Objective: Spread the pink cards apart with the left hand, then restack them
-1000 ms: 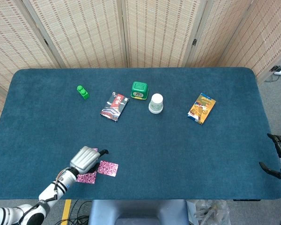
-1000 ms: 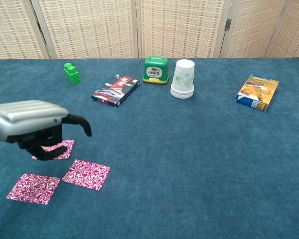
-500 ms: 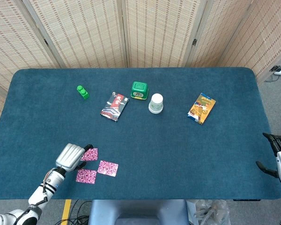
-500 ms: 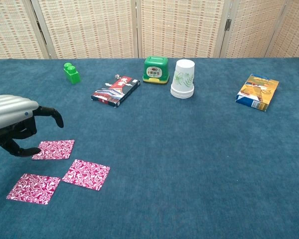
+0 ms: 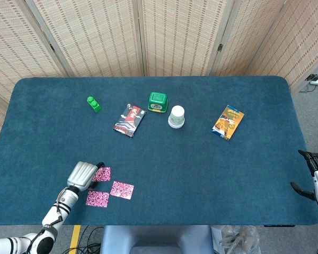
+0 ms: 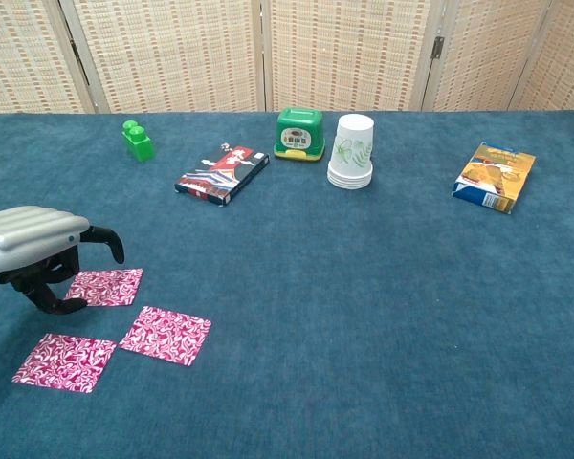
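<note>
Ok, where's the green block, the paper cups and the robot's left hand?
green block [image 6: 138, 141], chest view, its front face
paper cups [image 6: 352, 151], chest view, side of the stack
left hand [image 6: 33, 256], chest view, silver back of the hand

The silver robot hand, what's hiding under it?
Under the left hand lies the near-left edge of one pink card; its dark fingers curl over that edge. Whether they touch it is hidden. The other two pink cards lie uncovered.
</note>
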You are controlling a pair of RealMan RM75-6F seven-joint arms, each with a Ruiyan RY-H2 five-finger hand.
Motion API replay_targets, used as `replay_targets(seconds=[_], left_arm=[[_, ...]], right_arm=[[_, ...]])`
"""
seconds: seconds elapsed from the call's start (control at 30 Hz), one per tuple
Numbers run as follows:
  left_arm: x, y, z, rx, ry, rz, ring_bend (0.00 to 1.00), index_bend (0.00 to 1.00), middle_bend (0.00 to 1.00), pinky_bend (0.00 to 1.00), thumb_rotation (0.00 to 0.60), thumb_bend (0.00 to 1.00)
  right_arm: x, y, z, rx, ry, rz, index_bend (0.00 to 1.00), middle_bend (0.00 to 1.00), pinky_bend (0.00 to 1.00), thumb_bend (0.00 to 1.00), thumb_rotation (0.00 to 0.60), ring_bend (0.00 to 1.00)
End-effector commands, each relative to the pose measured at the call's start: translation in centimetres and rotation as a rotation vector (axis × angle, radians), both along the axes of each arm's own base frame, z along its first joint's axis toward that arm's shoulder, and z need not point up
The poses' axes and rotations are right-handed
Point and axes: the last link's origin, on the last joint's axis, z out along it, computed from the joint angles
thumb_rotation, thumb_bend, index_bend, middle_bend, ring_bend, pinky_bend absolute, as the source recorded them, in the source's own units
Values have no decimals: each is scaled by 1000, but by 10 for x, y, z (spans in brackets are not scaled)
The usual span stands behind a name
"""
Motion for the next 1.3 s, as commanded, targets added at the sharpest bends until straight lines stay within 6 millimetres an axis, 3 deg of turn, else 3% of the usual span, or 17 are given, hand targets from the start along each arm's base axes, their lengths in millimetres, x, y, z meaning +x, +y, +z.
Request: replay_targets(seconds=[0.03, 0.87, 1.3], left_arm=[[-3, 0, -1, 2, 5, 12, 908, 296, 971, 1000, 600, 331], [-3, 3, -6, -1, 12, 53, 908, 263, 971, 1000, 600, 331], [-4, 3, -9, 10, 1, 53, 909, 319, 971, 1000, 600, 332]], right_arm=[[0, -1, -1, 3, 0, 1, 123, 226, 185, 220, 600, 204], [-2, 0, 1, -2, -3, -3, 123, 226, 185, 220, 600, 204], [-2, 1, 2, -5, -4, -3, 123, 226, 185, 221, 600, 204]])
